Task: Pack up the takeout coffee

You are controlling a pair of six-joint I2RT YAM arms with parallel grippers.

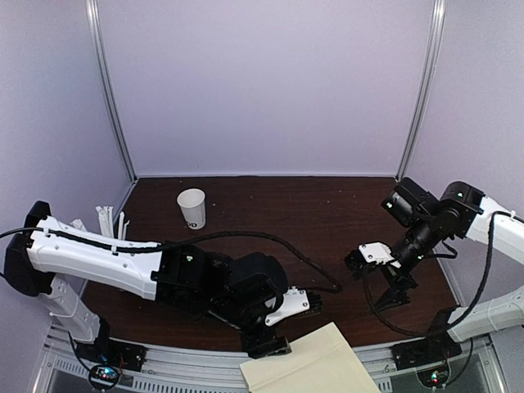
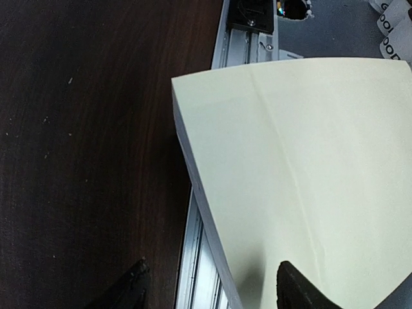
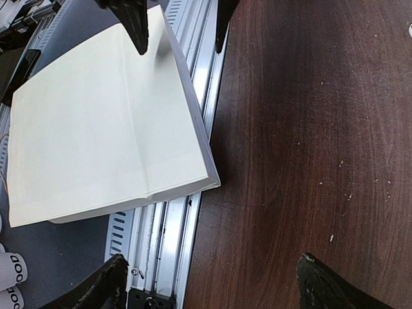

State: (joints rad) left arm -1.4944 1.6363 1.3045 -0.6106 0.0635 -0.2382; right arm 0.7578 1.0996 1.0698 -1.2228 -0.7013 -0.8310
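A small white paper cup [image 1: 191,208] with dark print stands upright at the back left of the dark table; no black lid shows on it. A flat cream paper bag [image 1: 307,364] lies over the table's near edge, also in the left wrist view [image 2: 302,161] and right wrist view [image 3: 103,122]. My left gripper [image 1: 280,324] is open and empty, one finger above the bag's corner and one above the table [image 2: 215,293]. My right gripper [image 1: 378,278] is open and empty over the table's right side, well apart from the cup [image 3: 215,283].
White wrapped straws [image 1: 110,221] stick up at the far left behind the left arm. An aluminium rail [image 3: 187,238] runs along the near edge under the bag. Printed white cups [image 2: 389,26] lie below the table level. White walls close in the back and sides.
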